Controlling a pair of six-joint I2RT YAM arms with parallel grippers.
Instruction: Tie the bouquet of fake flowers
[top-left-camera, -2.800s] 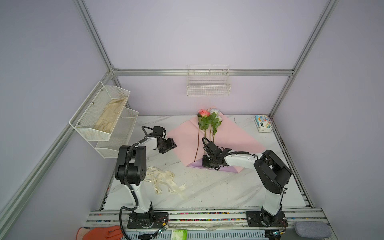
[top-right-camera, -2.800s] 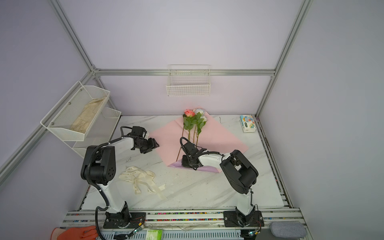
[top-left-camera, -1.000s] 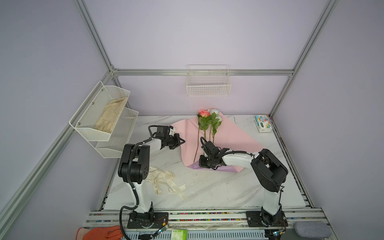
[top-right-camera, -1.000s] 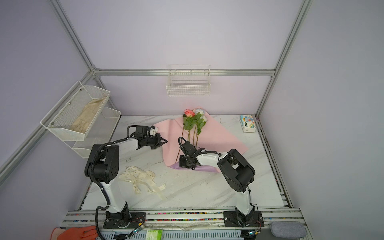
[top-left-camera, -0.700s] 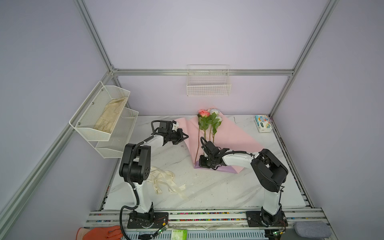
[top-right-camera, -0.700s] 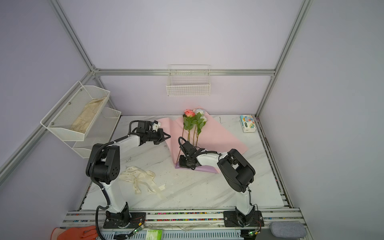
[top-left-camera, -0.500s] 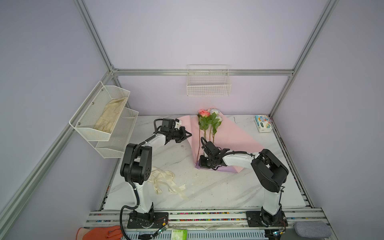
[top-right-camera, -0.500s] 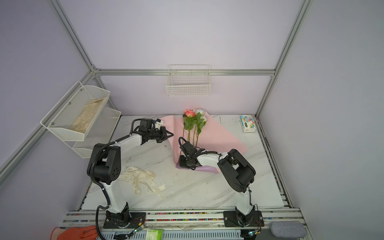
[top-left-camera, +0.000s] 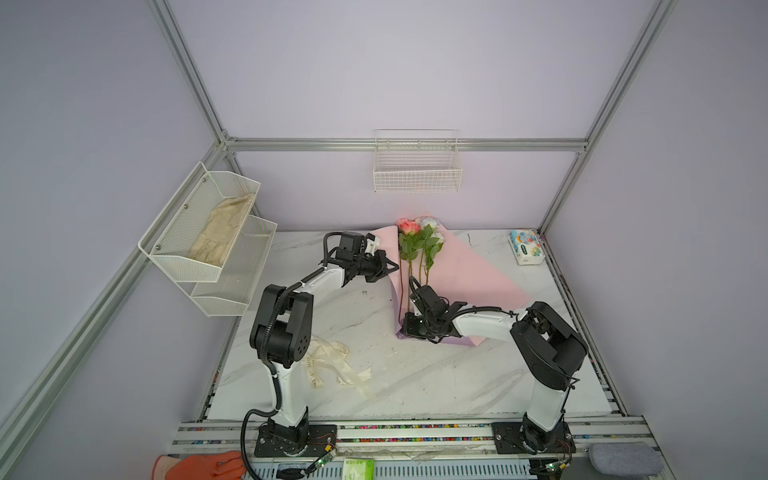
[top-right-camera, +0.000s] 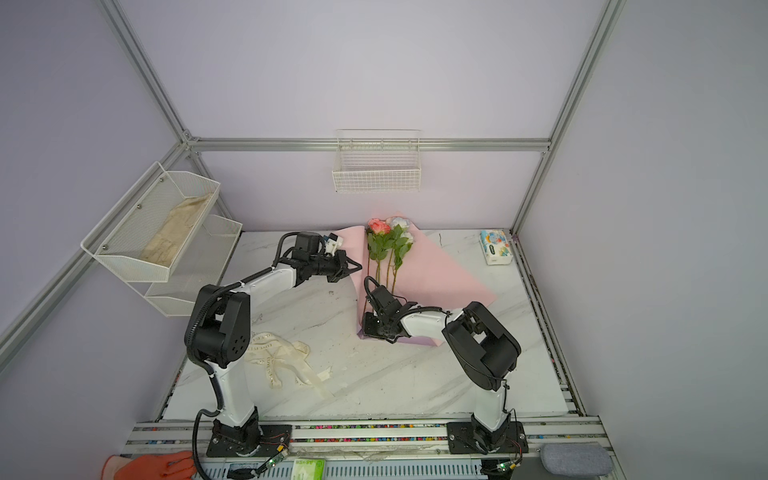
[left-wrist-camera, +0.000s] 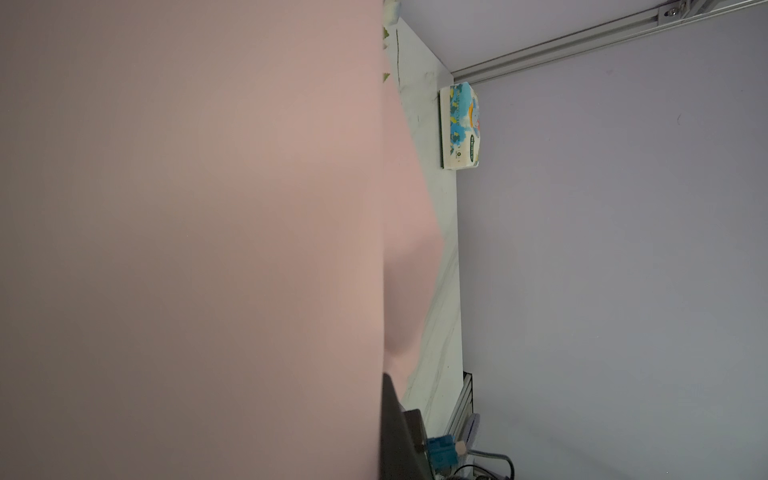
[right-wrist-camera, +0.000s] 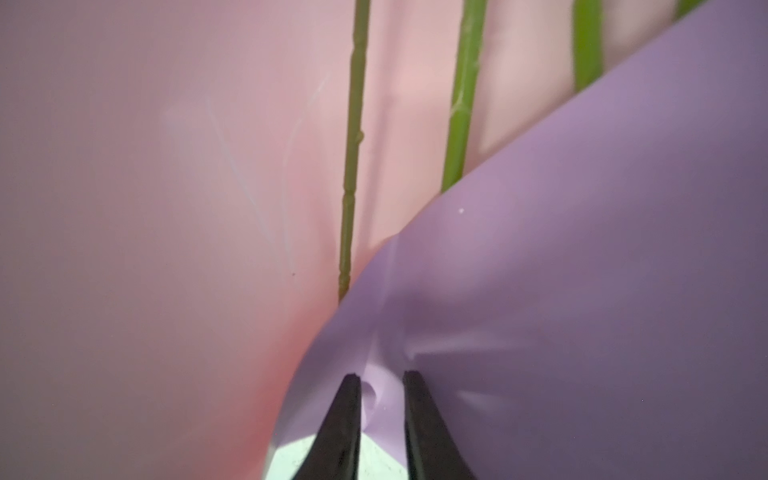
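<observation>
Presently underway: wrapping, by my judgement; tying not begun.
Flowers (top-left-camera: 417, 243): on paper (top-left-camera: 469, 278) at table's 12 o'clock, stems toward 6.
Left gripper (top-left-camera: 392, 267): clenched on the paper's 9 o'clock flap, lifting it over the stems.
Right gripper (right-wrist-camera: 377, 380): at the 6 o'clock corner, jaws narrowly apart astride a lilac pucker; pinning or releasing, cannot tell.
Ribbon (top-left-camera: 332, 368): loose at 7 o'clock.
Change: flap lay flat before; now raised stemward.
</observation>
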